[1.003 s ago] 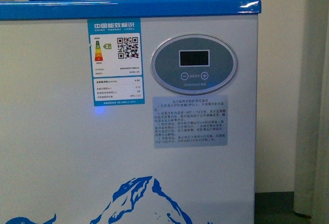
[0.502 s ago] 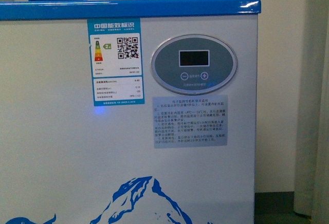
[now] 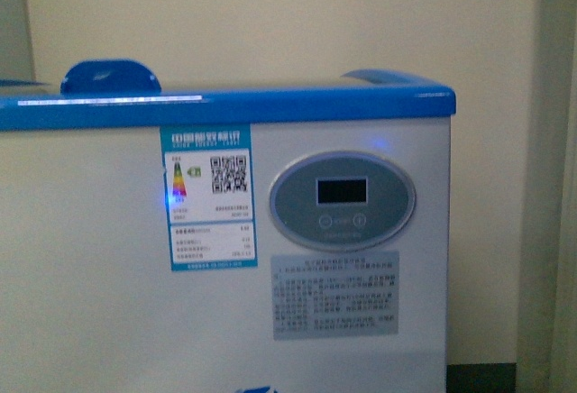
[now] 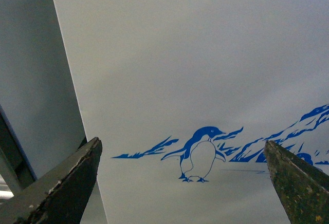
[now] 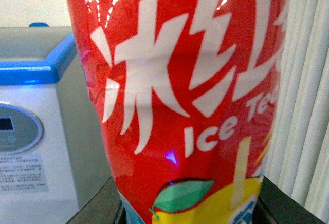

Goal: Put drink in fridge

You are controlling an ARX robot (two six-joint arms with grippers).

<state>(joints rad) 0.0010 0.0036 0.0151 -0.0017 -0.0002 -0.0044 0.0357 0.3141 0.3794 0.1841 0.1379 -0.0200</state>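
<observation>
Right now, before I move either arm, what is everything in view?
fridge: one, white with blue rim, straight ahead.
display panel: one, grey oval, fridge front.
energy label: one, blue-white, left of display panel.
instruction sticker: one, grey, below display panel.
penguin drawing: one, blue, fridge front, left wrist view.
drink: one, red label, white lettering, fills right wrist view.
curtain: one, white, beyond drink.
wall: one, cream, behind fridge.
left tool: one, dark, open, empty.
right tool: one, dark, shut on drink.

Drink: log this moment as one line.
drink: in right hand, outside fridge | left hand: open, empty, facing fridge front
</observation>
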